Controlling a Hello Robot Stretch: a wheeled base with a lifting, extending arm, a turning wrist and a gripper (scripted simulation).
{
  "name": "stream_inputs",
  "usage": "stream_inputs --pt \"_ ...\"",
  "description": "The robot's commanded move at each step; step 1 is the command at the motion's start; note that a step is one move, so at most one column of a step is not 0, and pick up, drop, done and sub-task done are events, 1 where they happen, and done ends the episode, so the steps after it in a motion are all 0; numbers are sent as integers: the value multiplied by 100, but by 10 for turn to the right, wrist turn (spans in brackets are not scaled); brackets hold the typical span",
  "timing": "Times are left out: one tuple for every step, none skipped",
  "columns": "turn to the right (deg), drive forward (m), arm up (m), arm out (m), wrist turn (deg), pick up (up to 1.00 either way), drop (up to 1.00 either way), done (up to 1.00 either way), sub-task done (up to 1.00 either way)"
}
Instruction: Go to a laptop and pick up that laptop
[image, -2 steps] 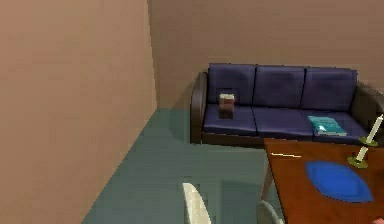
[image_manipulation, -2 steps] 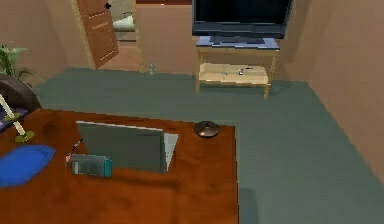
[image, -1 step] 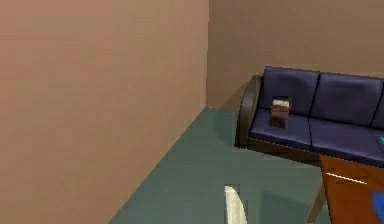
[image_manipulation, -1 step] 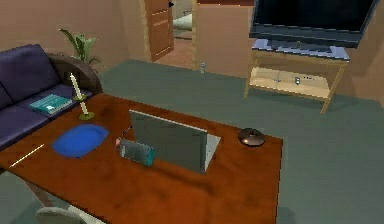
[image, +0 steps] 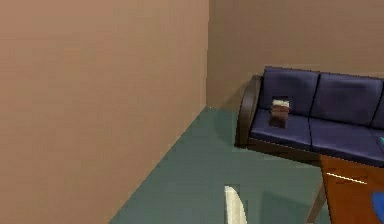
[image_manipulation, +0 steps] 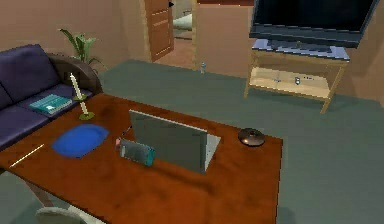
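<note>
A grey laptop (image_manipulation: 172, 142) stands open on a reddish-brown wooden table (image_manipulation: 230, 185) in the arm side view, its lid's back facing the camera. It sits near the middle of the tabletop. A small teal object (image_manipulation: 135, 152) lies just left of it. The table's corner (image: 355, 185) also shows at the forward view's lower right.
On the table are a blue oval mat (image_manipulation: 80, 140), a candle (image_manipulation: 77, 95), a pencil (image_manipulation: 28, 155) and a dark round object (image_manipulation: 251, 137). A navy sofa (image: 320, 105) holds a small box (image: 282, 110). A TV (image_manipulation: 315, 20) on a stand (image_manipulation: 300, 75) lies beyond open green floor.
</note>
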Motion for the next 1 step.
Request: stream_inputs --pt "0 0 22 0 0 0 0 0 0"
